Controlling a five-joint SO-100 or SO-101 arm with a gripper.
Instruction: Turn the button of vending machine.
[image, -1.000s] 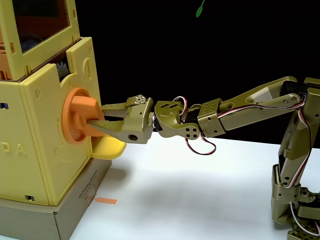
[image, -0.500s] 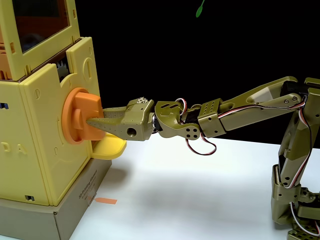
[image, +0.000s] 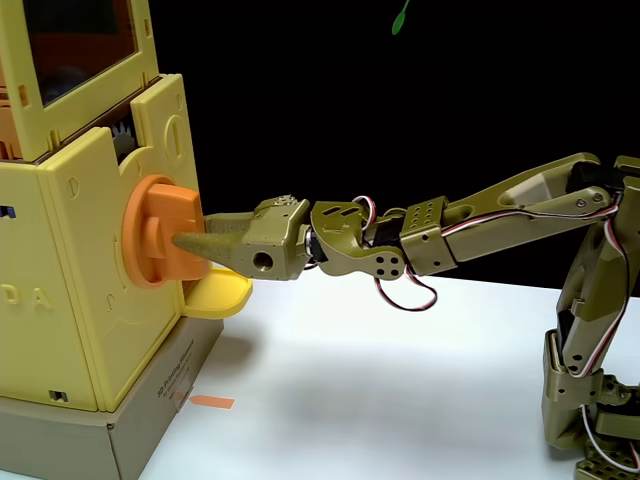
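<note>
**Orange button at the fingertips**

Orange plastic button sits on the side of the yellow vending machine, above the small yellow tray. Your end effector is opening at its raised bar. If the grip is weak, it could slip off when you twist. The brown box has small print, too tiny to read.

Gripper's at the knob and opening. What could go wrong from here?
The gripper is opening, with only its fingertips at the button's raised bar, so it may slip off if it twists now.
The vending machine stands on a cardboard box; a hard twist or push could shift or tip it.
</note>
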